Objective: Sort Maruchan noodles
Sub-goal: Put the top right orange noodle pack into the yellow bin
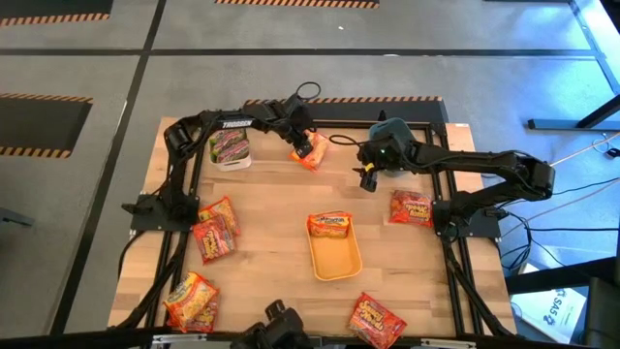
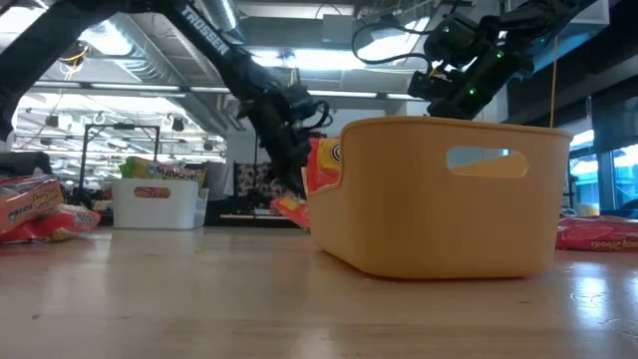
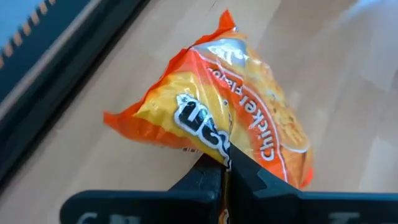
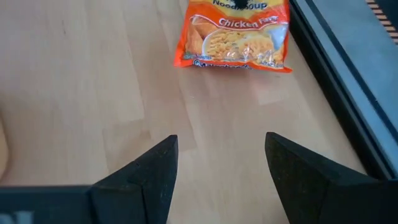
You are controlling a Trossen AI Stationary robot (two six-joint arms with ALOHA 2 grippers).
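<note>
My left gripper (image 1: 306, 145) is near the table's far edge, shut on an orange-yellow Maruchan packet (image 1: 311, 155) (image 3: 217, 106). That packet also shows ahead of my open right gripper (image 4: 221, 162) as the orange packet (image 4: 233, 37). The right gripper (image 1: 369, 180) hovers to the packet's right and touches nothing. A white bin (image 1: 230, 148) holds green-pink packets. A yellow bin (image 1: 335, 260) has one orange packet (image 1: 330, 226) lying at its far end. Red packets (image 1: 412, 207) (image 1: 211, 238) (image 1: 376, 320) and orange-yellow packets (image 1: 221, 211) (image 1: 191, 301) lie flat on the wood. My left gripper pinches the orange-yellow packet between its two shut fingers at the packet's edge (image 3: 227, 149), coming from above. The packet bulges and tilts below the fingers. Whether its lower end (image 4: 231, 64) rests on the table or hangs just above it, I cannot tell.
A blue-green object (image 1: 387, 130) sits at the far edge behind my right gripper. Black frame rails (image 1: 455, 257) run along the table's sides. Bare wood lies between the yellow bin and the far edge and at the near middle.
</note>
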